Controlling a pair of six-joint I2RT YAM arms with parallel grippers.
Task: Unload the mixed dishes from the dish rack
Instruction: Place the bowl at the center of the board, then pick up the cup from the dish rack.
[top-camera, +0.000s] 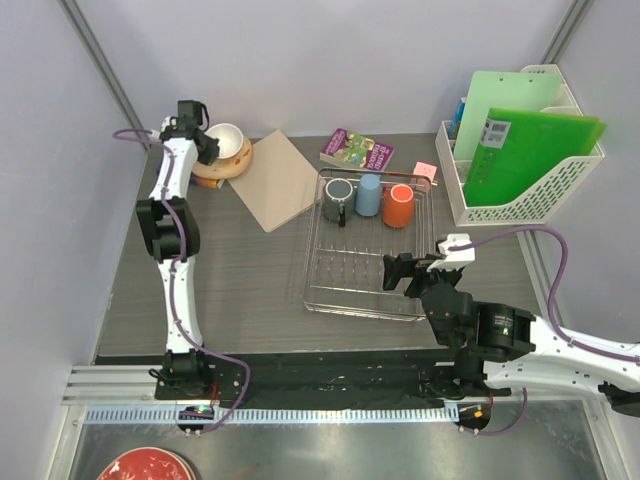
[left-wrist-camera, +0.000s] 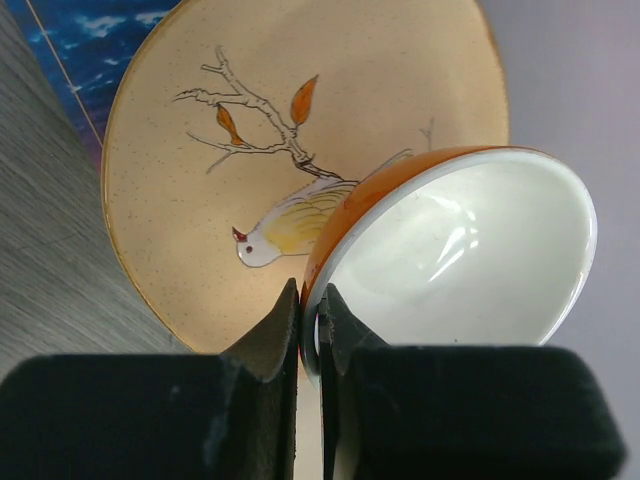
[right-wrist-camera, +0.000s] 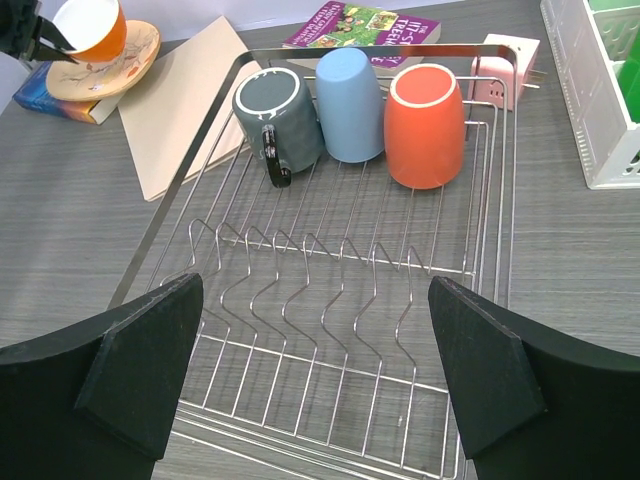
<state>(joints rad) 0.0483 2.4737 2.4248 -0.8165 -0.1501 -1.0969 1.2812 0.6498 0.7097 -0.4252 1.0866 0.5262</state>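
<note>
Slippage seemed possible, since the left gripper (left-wrist-camera: 310, 296) clamped only the rim of the small white bowl (left-wrist-camera: 460, 250) above the far-left plate (left-wrist-camera: 300, 90).

A grey mug (right-wrist-camera: 280, 112), a light-blue cup (right-wrist-camera: 350, 100), an orange cup (right-wrist-camera: 426, 125). The bowl (left-wrist-camera: 460, 260) is white inside, orange outside. The cream speckled plate (left-wrist-camera: 180, 180) shows a yellow bird.

Partly legible white lettering on the purple book (right-wrist-camera: 365, 22) cover
</note>
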